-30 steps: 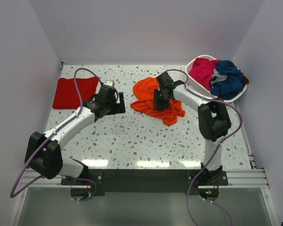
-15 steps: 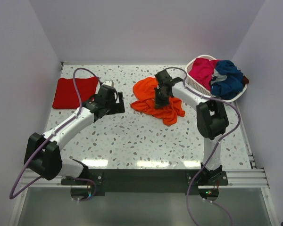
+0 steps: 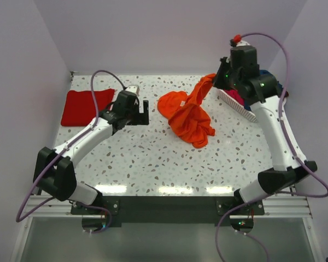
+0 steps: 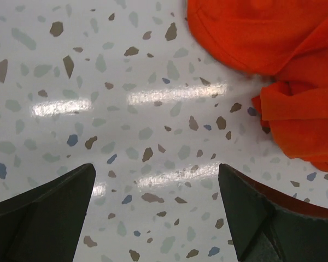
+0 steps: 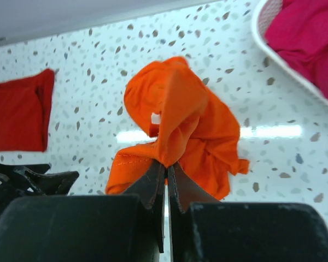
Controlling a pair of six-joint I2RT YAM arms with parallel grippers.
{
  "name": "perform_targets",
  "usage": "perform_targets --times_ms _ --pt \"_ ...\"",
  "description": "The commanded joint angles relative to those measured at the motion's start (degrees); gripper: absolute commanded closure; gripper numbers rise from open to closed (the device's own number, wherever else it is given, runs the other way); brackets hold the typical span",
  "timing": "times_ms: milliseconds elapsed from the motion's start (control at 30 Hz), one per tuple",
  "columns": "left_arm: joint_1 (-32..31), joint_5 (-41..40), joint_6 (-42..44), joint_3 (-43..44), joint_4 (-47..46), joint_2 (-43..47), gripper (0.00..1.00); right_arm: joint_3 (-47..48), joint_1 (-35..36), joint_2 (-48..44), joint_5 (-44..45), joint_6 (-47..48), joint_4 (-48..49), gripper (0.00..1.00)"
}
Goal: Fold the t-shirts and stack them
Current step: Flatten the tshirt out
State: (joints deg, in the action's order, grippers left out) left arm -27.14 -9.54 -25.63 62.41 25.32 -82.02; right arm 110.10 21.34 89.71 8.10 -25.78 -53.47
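Near the far middle of the speckled white table (image 3: 153,158), a crumpled bright orange cloth t-shirt (image 3: 188,117) hangs by one corner from the right gripper (image 3: 214,82), which is clamped tight on the fabric; its lower folds rest on the surface. Just beside it, the left gripper (image 3: 144,112) hovers with jaws wide apart, empty. A folded dark red cloth t-shirt (image 3: 79,107) lies far left.
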Motion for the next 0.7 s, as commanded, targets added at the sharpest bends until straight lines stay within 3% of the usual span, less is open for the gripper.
perform_targets --times_ms 0,333,533,667 --pt "-0.29 6.00 4.79 5.86 -5.81 -3.32 0.00 1.87 -2.79 -3.92 4.38 1.00 -8.75 1.00" --pt "-8.09 15.86 11.64 11.33 -12.38 -13.86 0.01 -0.41 -10.78 -12.72 19.13 3.54 -12.62 1.00" --pt "-12.15 17.19 14.29 13.26 -14.86 -20.89 0.02 -5.33 -20.01 -13.95 15.38 4.25 -10.60 1.00" --pt "-12.94 17.71 15.52 16.07 -15.13 -26.69 0.06 -7.62 -21.17 -12.90 11.43 2.85 -10.07 1.00"
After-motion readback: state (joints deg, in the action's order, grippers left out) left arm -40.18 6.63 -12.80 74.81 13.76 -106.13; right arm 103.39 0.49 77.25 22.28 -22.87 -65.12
